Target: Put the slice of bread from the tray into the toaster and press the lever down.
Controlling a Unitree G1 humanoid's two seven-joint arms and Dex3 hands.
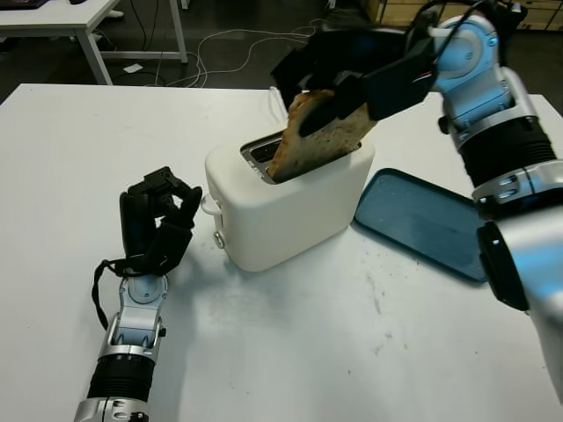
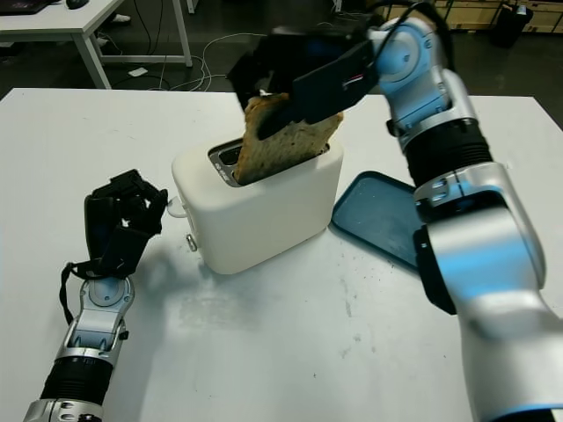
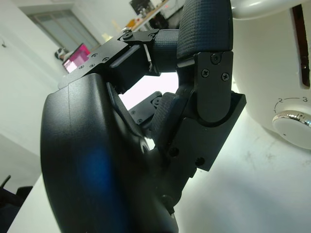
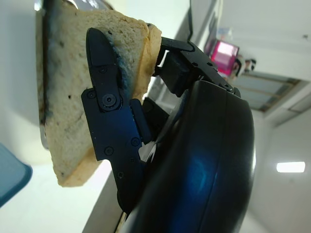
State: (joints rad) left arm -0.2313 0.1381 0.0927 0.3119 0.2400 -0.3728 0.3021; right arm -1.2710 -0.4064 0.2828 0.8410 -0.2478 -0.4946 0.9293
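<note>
From the head camera I see my right hand gripping the slice of bread, whose lower edge sits tilted in the slot of the white toaster; the blue tray lies on the table below that arm. My left hand, fingers curled on nothing, stands beside the toaster's lever end. On the left wrist camera, the toaster's dial lies just past my fingers. On the right wrist camera, one finger presses flat across the bread's face.
</note>
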